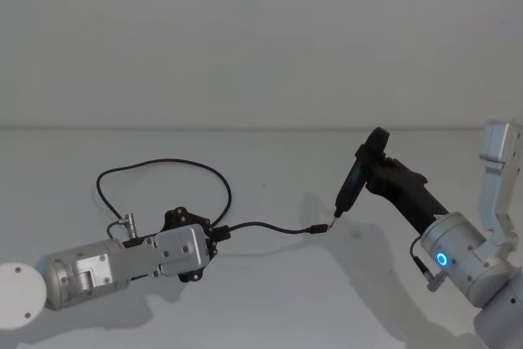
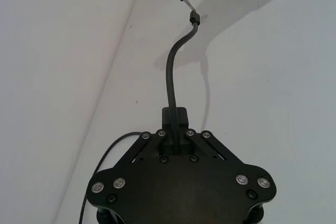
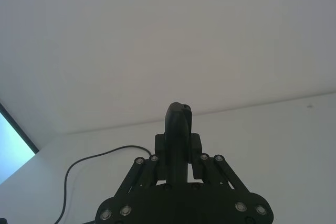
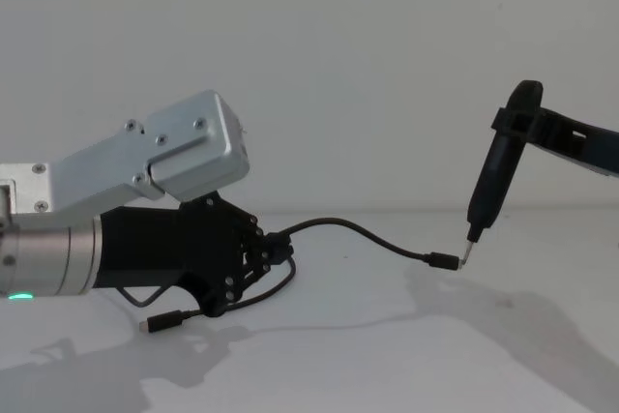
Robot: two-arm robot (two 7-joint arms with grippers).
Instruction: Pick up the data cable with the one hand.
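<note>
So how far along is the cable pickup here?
Grasp done: the left gripper is shut on the cable, whose held stretch arcs above the table. The far plug meets the tip of the pen tool in the right gripper. The loop and near plug lie unlifted.

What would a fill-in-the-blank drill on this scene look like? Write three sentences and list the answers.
1. The left gripper is shut on the data ____.
2. The right gripper holds a pen-shaped tool whose metal tip points at the cable's ____.
3. Behind the left gripper, the cable's slack lies in a ____ on the table.

Missing words: cable; plug; loop
</note>
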